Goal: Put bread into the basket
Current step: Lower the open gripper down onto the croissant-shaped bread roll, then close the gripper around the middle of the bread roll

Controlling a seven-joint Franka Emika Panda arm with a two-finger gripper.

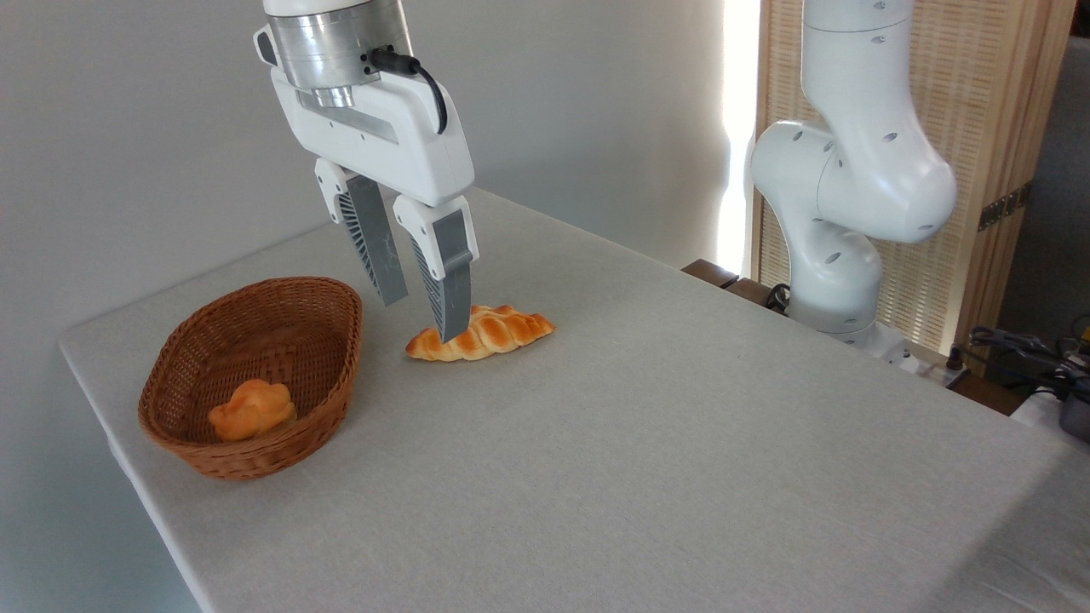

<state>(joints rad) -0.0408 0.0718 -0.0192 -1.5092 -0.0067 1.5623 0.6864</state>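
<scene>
Bread (482,333): long braided loaf, golden-orange, glossy ridged top, both ends tapered; lies flat on the counter (647,443), behind the hand (423,314).
Bread place: behind the fingertips and reaching out to the hand's right; the nearer finger's tip overlaps its left-middle part in view, and whether it touches cannot be told.
Hand: fingers spread apart, pointing straight down, holding nothing; the farther finger hangs above the counter, in view between loaf and basket.
Basket (328,387): oval, brown woven wicker, sloping sides, no handle; stands to the hand's lower left, near the loaf but apart from it.
Bun (252,409): small, round, knobbly, orange; rests inside the basket toward its near end.
Counts: one loaf, one bun, one basket, one hand.
Around: the arm's white base (839,230) stands well to the hand's right at the counter's far edge, before a slatted wooden screen (971,102); dark cables (1022,353) lie at the far right.
In the way: bare cloth lies between loaf and basket; only the basket's near rim rises there.
</scene>
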